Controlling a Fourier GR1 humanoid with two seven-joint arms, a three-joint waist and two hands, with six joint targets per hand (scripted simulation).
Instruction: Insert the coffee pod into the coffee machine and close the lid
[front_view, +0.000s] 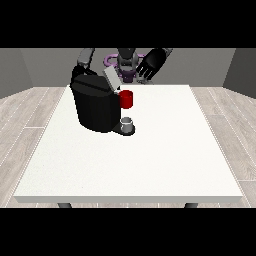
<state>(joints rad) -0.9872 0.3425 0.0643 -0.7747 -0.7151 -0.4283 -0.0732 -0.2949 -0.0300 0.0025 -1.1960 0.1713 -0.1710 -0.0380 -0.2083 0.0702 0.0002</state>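
Observation:
The black coffee machine (95, 107) stands on the left half of the white table (165, 150). Its grey lid (110, 78) is tilted up and open. A red thing at the machine (126, 99) sits at its front, under the lid. Below that, a small grey thing (128, 124) rests on the machine's base; I cannot tell whether it is the pod. The hand at the view's right (152, 63) is raised above the table's far edge, open with fingers spread, holding nothing. The hand at the view's left (80, 73) is mostly hidden behind the machine's top rear.
The robot's torso (127, 61) stands behind the far edge of the table. A grey arm (86, 56) reaches down toward the back of the machine. Wooden floor surrounds the table.

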